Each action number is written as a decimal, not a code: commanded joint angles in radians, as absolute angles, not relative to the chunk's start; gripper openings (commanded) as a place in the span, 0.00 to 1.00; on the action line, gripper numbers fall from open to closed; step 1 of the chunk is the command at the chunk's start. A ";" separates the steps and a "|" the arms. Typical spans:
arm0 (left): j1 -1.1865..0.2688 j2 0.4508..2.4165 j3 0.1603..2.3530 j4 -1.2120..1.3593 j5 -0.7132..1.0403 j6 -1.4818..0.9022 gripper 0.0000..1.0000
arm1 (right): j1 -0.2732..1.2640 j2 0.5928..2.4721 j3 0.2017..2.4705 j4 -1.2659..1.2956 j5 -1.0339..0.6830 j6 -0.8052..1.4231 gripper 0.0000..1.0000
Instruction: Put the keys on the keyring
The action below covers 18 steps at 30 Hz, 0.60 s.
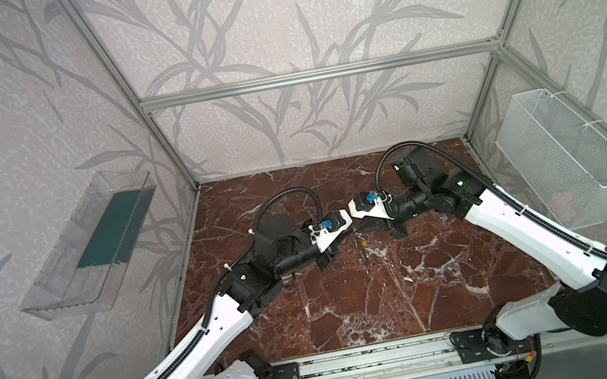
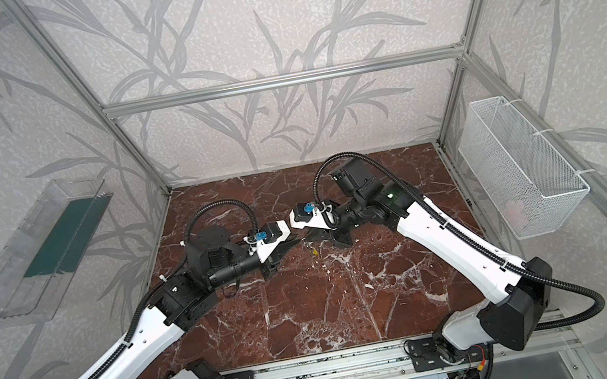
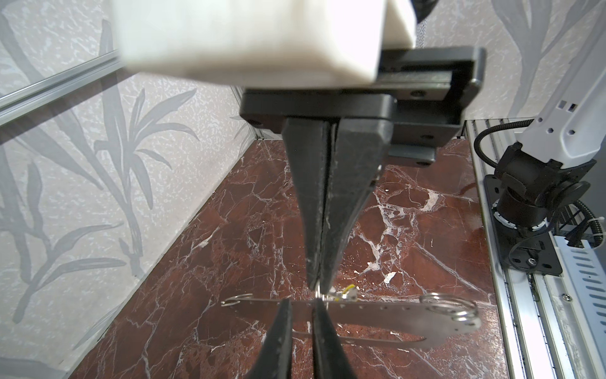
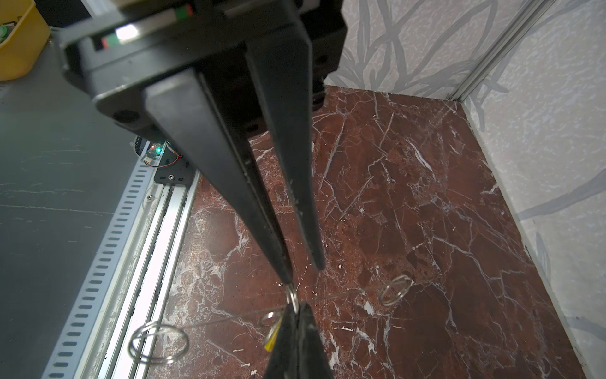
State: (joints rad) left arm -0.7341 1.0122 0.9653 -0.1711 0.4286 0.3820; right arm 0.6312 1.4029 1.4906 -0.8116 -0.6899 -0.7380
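Note:
The keys point(image 3: 393, 313), a flat oval piece with a large cutout, hang level above the table between both arms. In the right wrist view they show edge-on as a thin line point(image 4: 344, 295). The keyring point(image 4: 292, 298) stands at their rim, its yellow tag point(image 4: 273, 336) dangling below. My right gripper point(image 4: 296, 306) is shut on the keyring. My left gripper point(image 3: 301, 303) faces it from the other side, fingers a little apart over the keys with nothing in the gap. One of its fingertips point(image 4: 287, 279) touches the keyring. In both top views only the tag point(image 1: 364, 244) shows.
Larger wire rings hang at both ends of the keys point(image 3: 459, 311) point(image 3: 236, 299). A clear bin point(image 1: 92, 244) is on the left wall and a white mesh basket point(image 1: 566, 157) on the right wall. The aluminium rail point(image 1: 366, 361) borders the marble top point(image 1: 356, 307) in front.

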 commanded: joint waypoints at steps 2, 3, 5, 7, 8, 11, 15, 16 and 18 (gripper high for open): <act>-0.730 1.013 0.991 -0.196 0.476 0.381 0.16 | 0.633 1.405 1.507 -0.785 -0.709 -0.737 0.00; -0.730 1.019 0.995 -0.200 0.480 0.380 0.17 | 0.633 1.404 1.508 -0.782 -0.710 -0.737 0.00; -0.730 1.032 1.002 -0.204 0.486 0.380 0.17 | 0.633 1.403 1.509 -0.782 -0.717 -0.738 0.00; -0.730 1.043 1.007 -0.204 0.492 0.379 0.17 | 0.633 1.404 1.511 -0.779 -0.722 -0.736 0.00; -0.730 1.046 1.008 -0.204 0.496 0.379 0.17 | 0.632 1.403 1.511 -0.780 -0.724 -0.736 0.00; -0.730 1.055 1.015 -0.204 0.499 0.379 0.17 | 0.633 1.404 1.511 -0.779 -0.731 -0.736 0.00; -0.731 1.054 1.012 -0.190 0.482 0.376 0.17 | 0.632 1.408 1.510 -0.779 -0.738 -0.736 0.00; -0.730 1.054 1.011 -0.185 0.478 0.375 0.17 | 0.632 1.408 1.509 -0.778 -0.738 -0.736 0.00; -0.731 1.052 1.009 -0.180 0.473 0.372 0.17 | 0.632 1.411 1.509 -0.780 -0.741 -0.736 0.00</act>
State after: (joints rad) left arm -0.7319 1.0531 0.9813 -0.1947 0.4721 0.3717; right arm 0.6304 1.4040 1.4906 -0.7959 -0.7113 -0.7376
